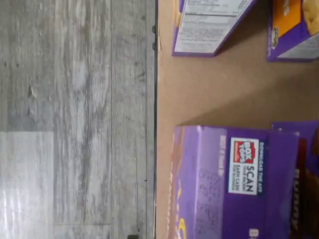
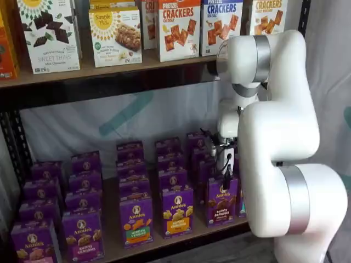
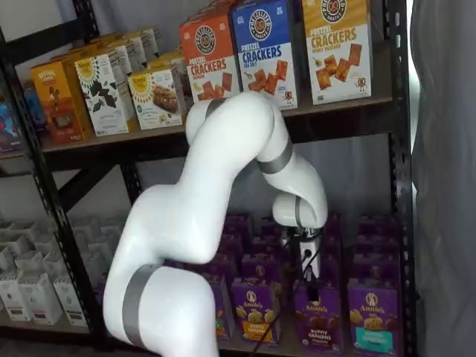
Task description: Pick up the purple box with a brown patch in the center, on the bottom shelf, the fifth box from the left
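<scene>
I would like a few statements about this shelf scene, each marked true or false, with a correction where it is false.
1. The purple box with brown bunny cookies stands upright at the front of the bottom shelf. True.
2. The gripper has lifted that box clear of the shelf. False: the box stands on the board, and the gripper hangs just above it.
3. Cracker boxes stand on the shelf above. True.
4. The box left of the purple box in a shelf view shows a pink band. False: the neighbour has orange crackers and a yellow band.
5. The jaws are plainly wide open. False: their state cannot be told.
</scene>
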Controlling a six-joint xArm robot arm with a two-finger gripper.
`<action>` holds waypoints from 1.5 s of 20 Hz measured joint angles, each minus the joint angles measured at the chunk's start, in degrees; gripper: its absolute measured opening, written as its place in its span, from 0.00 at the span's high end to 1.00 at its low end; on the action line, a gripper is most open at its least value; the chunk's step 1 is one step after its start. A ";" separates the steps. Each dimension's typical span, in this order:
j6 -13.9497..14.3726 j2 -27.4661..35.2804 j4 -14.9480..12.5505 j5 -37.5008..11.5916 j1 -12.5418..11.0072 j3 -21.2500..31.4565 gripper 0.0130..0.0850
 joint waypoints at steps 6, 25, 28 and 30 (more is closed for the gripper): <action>3.12 1.89 -3.30 -2.00 0.18 -0.36 0.00; 2.53 3.68 -2.23 -5.43 0.55 0.26 0.33; 3.07 3.66 -2.69 -5.57 0.68 0.45 0.33; 3.88 3.67 -3.50 -5.98 0.73 0.63 0.33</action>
